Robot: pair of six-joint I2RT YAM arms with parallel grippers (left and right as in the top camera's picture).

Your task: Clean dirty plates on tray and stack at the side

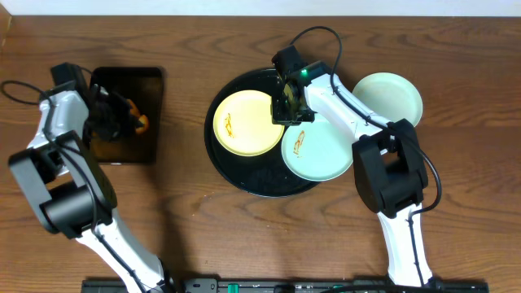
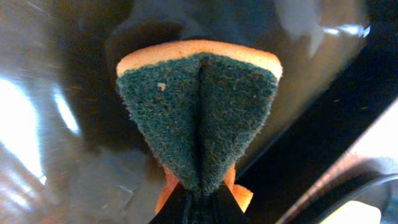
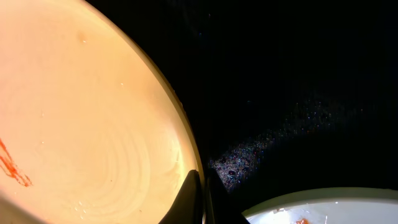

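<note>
The round black tray [image 1: 244, 181] holds a yellow plate [image 1: 242, 122] with an orange smear and a mint plate [image 1: 317, 148], also smeared. A second mint plate [image 1: 389, 98] lies on the table to the tray's right. My right gripper [image 1: 286, 110] is shut on the yellow plate's right rim; the right wrist view shows its fingertips [image 3: 204, 186] pinching the edge of that plate [image 3: 81, 124], with the mint plate [image 3: 323, 208] just beside. My left gripper [image 1: 122, 116] hangs over the rectangular tray, shut on the orange-green sponge [image 2: 199, 118], which is folded between its jaws.
A smaller rectangular black tray [image 1: 130, 89] sits at the left, under my left gripper, its glossy floor [image 2: 56, 124] filling the left wrist view. Wooden tabletop surrounds both trays. The right arm's cable arcs above the round tray's far edge.
</note>
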